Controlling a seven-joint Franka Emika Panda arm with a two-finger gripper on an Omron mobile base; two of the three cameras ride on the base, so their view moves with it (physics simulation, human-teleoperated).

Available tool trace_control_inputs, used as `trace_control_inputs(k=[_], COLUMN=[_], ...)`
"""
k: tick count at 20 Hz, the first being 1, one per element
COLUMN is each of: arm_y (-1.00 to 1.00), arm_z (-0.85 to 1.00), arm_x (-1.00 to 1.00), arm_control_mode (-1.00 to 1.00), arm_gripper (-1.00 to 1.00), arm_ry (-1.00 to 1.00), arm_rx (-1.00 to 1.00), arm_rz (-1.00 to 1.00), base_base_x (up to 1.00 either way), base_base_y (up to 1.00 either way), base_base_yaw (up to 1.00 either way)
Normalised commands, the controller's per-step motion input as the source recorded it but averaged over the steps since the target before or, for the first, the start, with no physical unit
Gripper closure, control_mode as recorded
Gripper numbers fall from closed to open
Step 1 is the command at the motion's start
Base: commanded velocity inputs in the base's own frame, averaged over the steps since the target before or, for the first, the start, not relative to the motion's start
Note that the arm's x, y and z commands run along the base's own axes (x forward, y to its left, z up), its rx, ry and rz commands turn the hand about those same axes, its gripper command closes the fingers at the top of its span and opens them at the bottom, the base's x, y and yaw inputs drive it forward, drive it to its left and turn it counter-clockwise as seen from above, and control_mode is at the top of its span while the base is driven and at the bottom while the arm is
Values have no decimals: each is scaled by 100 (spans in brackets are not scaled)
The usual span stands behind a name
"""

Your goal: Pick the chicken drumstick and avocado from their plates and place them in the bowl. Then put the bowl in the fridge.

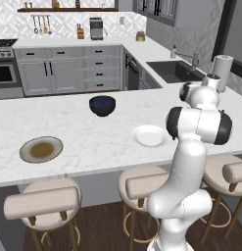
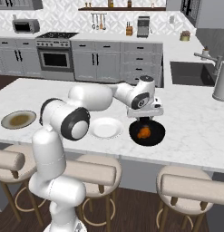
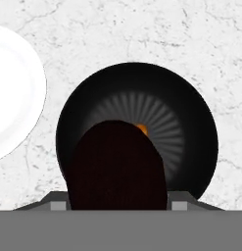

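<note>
My gripper (image 2: 144,118) hangs just above a dark glossy bowl (image 2: 158,134) near the counter's front edge, to the right of the white plate (image 2: 105,128). It is shut on the avocado (image 3: 117,166), a near-black egg shape that covers the bowl's near half in the hand view. The orange-brown chicken drumstick (image 2: 143,132) lies inside the bowl (image 3: 201,127); its tip (image 3: 142,129) peeks out past the avocado. The white plate (image 1: 149,135) and the tan plate (image 1: 41,149) both lie bare.
Another dark round vessel (image 1: 102,105) with a bluish inside stands farther back on the counter between the plates. Bar stools (image 2: 190,188) line the near edge. A sink (image 2: 190,72) and a paper towel roll (image 2: 221,81) are at the right.
</note>
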Motion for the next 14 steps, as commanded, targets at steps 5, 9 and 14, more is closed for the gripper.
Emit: trace_control_inputs(k=[5,9,14], arm_y=[-3,0,0], arm_z=[-36,-24,-13], arm_x=[-10,0,0], arm_control_mode=[-100,-100,-100], arm_gripper=[100,100,100], arm_ry=[-9,0,0], arm_rx=[4,0,0], arm_rz=[0,0,0], base_base_x=[0,0,0], base_base_y=[0,0,0], base_base_yaw=[0,0,0])
